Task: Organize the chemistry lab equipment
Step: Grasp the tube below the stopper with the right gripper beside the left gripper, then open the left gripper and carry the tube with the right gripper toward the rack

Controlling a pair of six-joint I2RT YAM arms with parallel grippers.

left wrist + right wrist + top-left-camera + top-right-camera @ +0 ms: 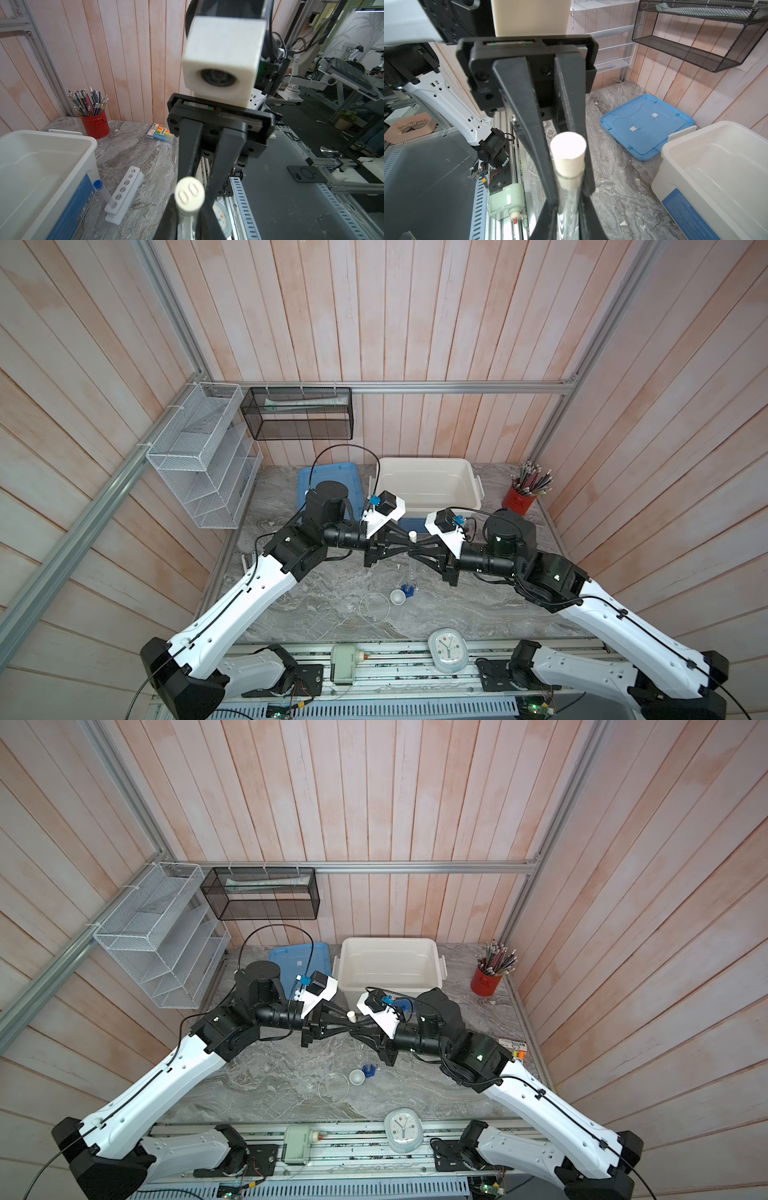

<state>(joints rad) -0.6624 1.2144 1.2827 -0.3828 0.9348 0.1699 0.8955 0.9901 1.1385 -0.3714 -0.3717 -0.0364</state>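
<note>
**Handover of a test tube above the table centre.** The left gripper (pixel 404 550) and right gripper (pixel 419 550) meet tip to tip. Both pairs of jaws are drawn in on the white-capped test tube (pixel 568 180), which hangs upright and clear of the marble table (pixel 478 605). The left jaws clamp the glass just below the cap. The right jaws lie against the same glass and appear to clamp it as well.

Beyond the grippers, the white six-hole rack (pixel 124 193) sits just in front of the white bin (pixel 41 158), towards the side of the red cup of pencils (pixel 95 124). The blue-capped test tube (pixel 104 194) leans in an end hole, and the other five holes are free. The small white bowl (pixel 397 596), clear round glass vessel (pixel 375 607) and blue-based cylinder (pixel 408 591) are grouped near the front of the table.

The step is judged to be a transfer to the right arm, since the rack lies on that arm's side.

- **Release:** the left jaws should open only once the right grip is firm, and should then draw straight back so the tube does not tip.
- **Grip:** smooth glass slips easily, so the hold belongs on the body of the tube, not on the cap.
- **Seating:** the tube's axis should line up over a free hole before it is lowered.
</note>
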